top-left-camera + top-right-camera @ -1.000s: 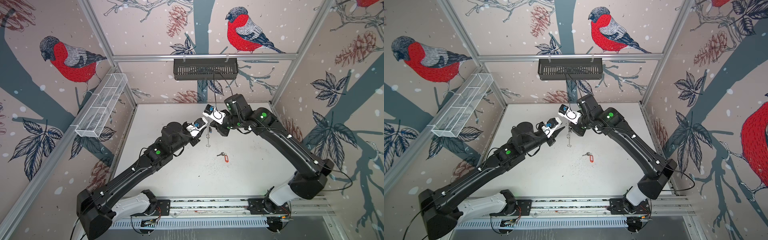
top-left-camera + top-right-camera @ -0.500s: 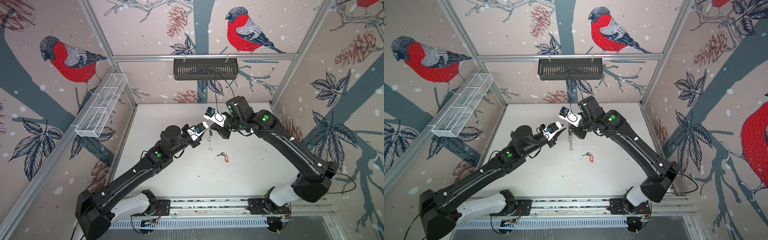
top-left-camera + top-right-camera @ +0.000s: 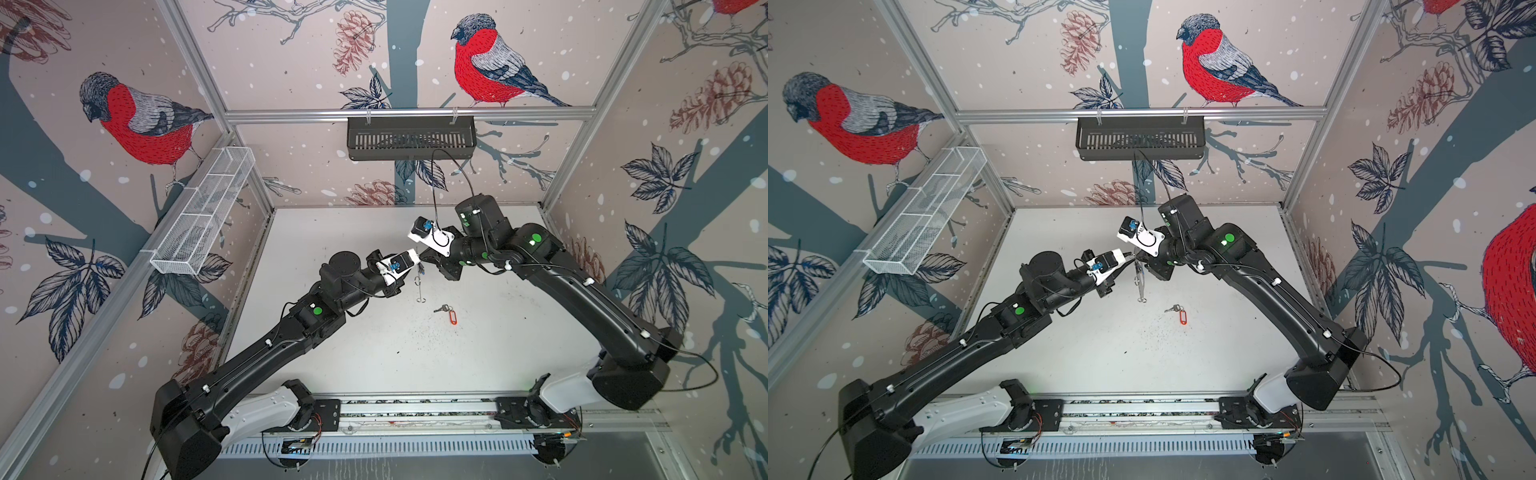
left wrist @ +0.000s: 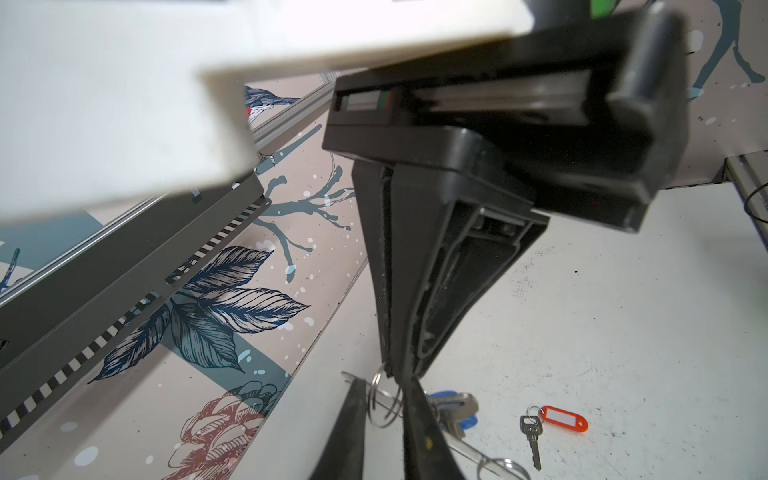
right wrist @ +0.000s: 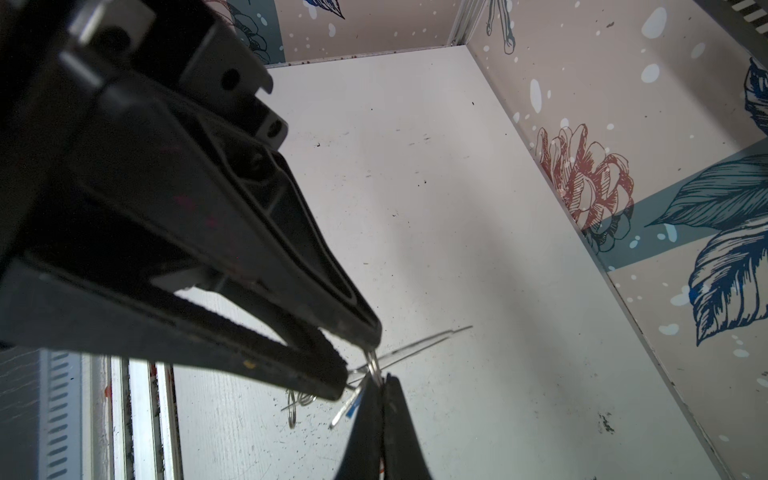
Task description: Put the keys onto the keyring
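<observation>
My left pincer (image 4: 385, 386) has closed in, narrowed round a metal ring (image 4: 382, 401) on the keyring (image 3: 419, 286) hanging from my tight-shut right pincer (image 4: 392, 365), gripping or not I cannot tell, so threading nears; red-tagged key (image 3: 451, 318) lies below.

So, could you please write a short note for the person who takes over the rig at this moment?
Right gripper: shut on the keyring, held up above the table.
Left gripper: jaws slightly apart around a small metal ring; grip unclear.
Blue-tag key: up at the keyring; threaded or not, cannot tell.
Red-tag key: lying on the table, untouched.
To do: confirm the blue one, then add the red one.
</observation>
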Tool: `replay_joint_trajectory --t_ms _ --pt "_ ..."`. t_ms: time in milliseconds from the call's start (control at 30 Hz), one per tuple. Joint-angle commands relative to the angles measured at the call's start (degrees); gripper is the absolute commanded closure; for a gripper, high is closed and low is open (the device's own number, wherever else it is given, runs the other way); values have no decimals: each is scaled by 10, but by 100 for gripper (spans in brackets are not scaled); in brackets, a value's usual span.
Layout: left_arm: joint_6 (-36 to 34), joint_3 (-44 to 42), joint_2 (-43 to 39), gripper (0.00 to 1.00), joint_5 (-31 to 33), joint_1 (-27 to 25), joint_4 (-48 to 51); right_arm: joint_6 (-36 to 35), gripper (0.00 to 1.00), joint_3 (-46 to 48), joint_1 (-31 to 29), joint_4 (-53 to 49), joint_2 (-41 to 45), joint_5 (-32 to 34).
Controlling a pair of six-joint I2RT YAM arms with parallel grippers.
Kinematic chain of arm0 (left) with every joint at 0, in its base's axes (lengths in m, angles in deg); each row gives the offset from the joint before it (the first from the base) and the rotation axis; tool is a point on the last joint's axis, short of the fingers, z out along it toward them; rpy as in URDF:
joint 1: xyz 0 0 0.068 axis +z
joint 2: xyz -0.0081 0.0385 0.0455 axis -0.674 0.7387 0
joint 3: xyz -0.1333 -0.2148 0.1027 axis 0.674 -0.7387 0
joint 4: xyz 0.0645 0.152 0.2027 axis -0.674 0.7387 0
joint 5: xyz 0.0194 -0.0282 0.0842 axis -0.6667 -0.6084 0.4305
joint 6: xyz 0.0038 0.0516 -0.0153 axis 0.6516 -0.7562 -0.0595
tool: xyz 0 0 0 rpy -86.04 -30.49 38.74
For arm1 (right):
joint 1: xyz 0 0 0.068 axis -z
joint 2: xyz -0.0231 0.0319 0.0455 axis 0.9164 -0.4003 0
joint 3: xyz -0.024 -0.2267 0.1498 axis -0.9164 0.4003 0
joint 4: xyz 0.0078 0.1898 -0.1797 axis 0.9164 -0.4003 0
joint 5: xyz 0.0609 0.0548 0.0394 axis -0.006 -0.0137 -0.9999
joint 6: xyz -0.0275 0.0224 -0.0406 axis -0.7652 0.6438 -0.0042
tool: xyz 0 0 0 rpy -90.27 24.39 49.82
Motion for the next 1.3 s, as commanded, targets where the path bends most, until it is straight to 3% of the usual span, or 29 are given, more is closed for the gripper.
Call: replay_joint_trajectory --t_ms 0,467,700,900,1267 --pt "-9 14 1 81 -21 1 -3 -3 100 2 -1 29 7 -15" --pt "-12 47 28 90 -30 2 54 -8 100 17 -2 45 32 -36" --pt "-1 65 27 89 -39 11 67 -10 100 19 -2 50 43 -46" --pt "13 71 28 100 -59 29 71 -11 100 25 -2 58 50 -55" --pt "36 54 13 100 -90 49 40 -1 100 56 0 94 72 -50"
